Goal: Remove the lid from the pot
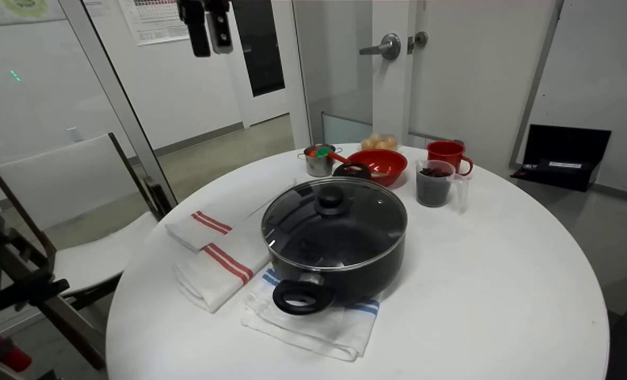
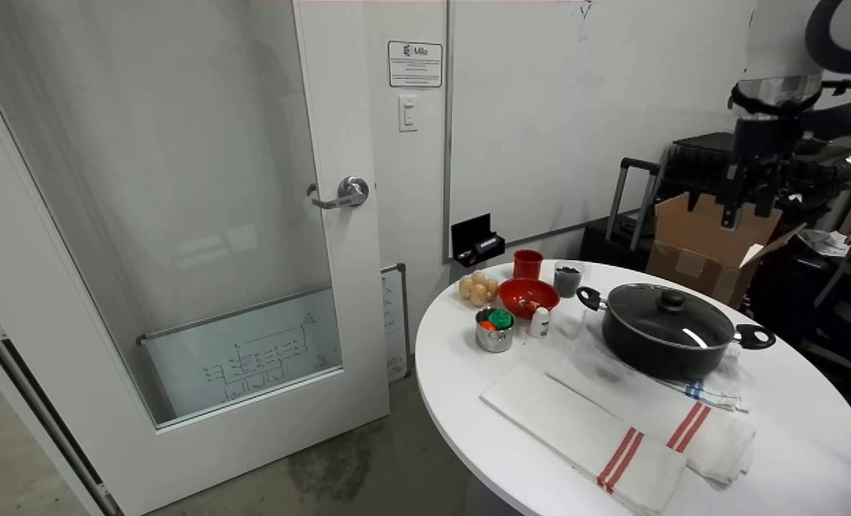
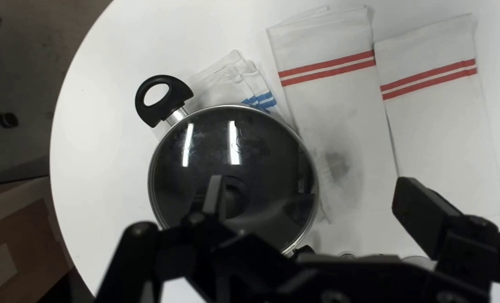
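The lid is round glass with a metal rim and dark knob. It shows in both exterior views and in the wrist view. It sits flat on the wide black pot, which shows in both exterior views; one loop handle of the pot shows in the wrist view. My gripper hangs high above the table, apart from the lid; it also shows in an exterior view. In the wrist view the gripper is open and empty, and its left finger partly hides the knob.
The pot stands partly on a blue-striped towel. Red-striped towels lie beside it. Near the pot's far handle are a red bowl, a metal cup, a measuring cup, a red mug and a white bottle.
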Robot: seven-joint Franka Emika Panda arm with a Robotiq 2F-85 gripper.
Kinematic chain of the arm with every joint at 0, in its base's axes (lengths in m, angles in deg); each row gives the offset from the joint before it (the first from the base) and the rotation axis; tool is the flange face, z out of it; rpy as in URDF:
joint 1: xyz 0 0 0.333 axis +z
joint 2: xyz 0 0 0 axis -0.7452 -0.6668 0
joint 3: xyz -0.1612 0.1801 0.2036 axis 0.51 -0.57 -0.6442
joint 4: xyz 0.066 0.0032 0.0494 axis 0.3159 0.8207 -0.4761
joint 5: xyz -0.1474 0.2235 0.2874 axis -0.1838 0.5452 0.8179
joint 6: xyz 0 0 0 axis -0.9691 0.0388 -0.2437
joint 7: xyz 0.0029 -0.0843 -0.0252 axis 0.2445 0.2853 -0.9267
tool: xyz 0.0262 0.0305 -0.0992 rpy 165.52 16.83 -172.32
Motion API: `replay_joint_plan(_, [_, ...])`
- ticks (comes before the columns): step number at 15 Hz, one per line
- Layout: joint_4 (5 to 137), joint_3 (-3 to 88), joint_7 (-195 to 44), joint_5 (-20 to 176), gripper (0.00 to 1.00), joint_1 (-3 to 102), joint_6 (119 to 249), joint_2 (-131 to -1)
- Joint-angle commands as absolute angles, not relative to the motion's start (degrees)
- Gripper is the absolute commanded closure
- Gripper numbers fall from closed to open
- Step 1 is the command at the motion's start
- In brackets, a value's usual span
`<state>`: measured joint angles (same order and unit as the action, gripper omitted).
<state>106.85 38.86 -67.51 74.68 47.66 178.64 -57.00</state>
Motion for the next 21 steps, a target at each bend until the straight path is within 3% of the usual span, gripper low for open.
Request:
replay_joint_plan(1, [101.3, 41.0, -64.9, 72.7, 0.0, 47.5, 181.7, -65.3])
replay_joint_plan(21, [82.8, 43.3, -69.1, 82.9, 0.0, 43.2, 186.4, -90.6])
